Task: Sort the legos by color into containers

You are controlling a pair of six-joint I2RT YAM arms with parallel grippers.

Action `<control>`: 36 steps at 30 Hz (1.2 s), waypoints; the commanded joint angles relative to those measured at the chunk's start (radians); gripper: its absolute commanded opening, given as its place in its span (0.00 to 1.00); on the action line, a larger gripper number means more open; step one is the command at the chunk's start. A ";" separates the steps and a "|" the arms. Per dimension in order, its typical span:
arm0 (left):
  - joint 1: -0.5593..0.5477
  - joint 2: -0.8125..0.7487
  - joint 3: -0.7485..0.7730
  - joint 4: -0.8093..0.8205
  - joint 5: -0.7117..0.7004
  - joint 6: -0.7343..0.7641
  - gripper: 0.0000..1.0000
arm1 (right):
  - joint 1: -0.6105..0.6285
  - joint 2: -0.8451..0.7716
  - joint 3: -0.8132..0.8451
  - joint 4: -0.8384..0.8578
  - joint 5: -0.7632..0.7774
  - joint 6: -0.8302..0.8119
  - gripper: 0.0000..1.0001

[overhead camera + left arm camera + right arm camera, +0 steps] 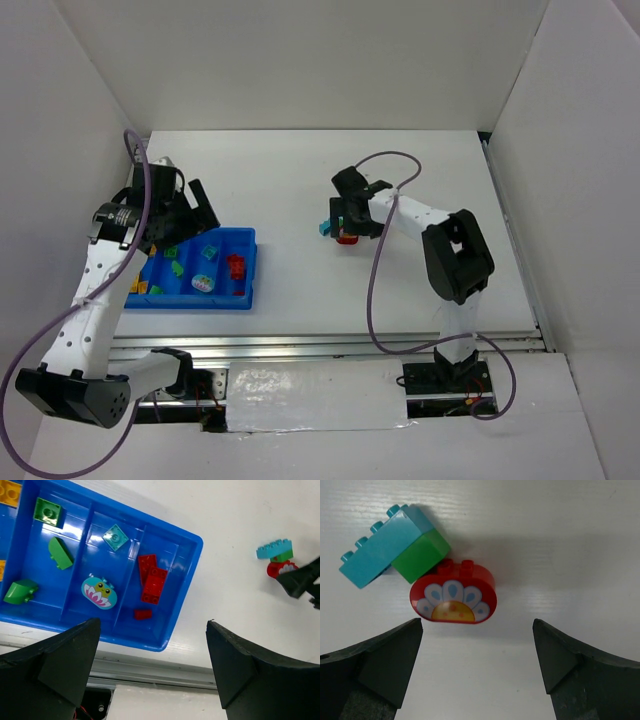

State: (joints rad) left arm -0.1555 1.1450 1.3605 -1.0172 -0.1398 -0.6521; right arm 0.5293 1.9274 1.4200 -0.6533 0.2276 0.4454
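In the lower left of the top view, the blue tray [190, 303] holds sorted legos. In the left wrist view, left to right, its compartments hold a yellow brick [9, 492], green bricks [60, 553], a small teal brick [115, 536] with a pale rounded piece [100, 591], and red bricks [152, 577]. The left gripper [152, 627] hangs above the tray, spread wide and empty. Farther off, mid-frame, the right gripper [476, 624] is spread wide and empty above a long teal brick [380, 545], a green block [422, 552] and a red flower piece [452, 597], clustered touching on the table [570, 540].
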 commanded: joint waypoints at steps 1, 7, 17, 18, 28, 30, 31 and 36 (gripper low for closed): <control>-0.003 -0.011 0.026 0.008 0.075 0.045 0.99 | -0.003 0.041 0.056 0.012 -0.007 -0.033 0.98; -0.003 0.002 0.028 -0.001 0.095 0.074 1.00 | -0.002 0.062 0.048 0.087 -0.028 -0.048 0.97; -0.004 0.025 0.012 0.000 0.131 0.089 1.00 | -0.002 0.142 0.119 0.095 -0.033 -0.047 0.85; -0.003 0.027 0.015 -0.001 0.132 0.092 1.00 | -0.002 0.142 0.117 0.101 -0.030 -0.050 0.82; -0.004 0.030 -0.003 -0.006 0.121 0.111 1.00 | 0.008 0.042 0.039 0.096 -0.010 -0.004 0.41; -0.003 0.024 -0.008 -0.004 0.111 0.111 1.00 | 0.027 -0.043 -0.022 0.109 -0.019 0.024 0.39; -0.003 0.022 -0.011 -0.006 0.105 0.106 0.99 | 0.038 -0.077 -0.041 0.118 -0.022 0.032 0.38; -0.003 0.028 0.009 -0.038 -0.039 0.017 0.99 | 0.203 -0.284 -0.087 0.110 0.010 0.053 0.38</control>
State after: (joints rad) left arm -0.1558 1.1767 1.3537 -1.0313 -0.0761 -0.5838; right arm 0.6258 1.7889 1.3190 -0.5705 0.2138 0.4652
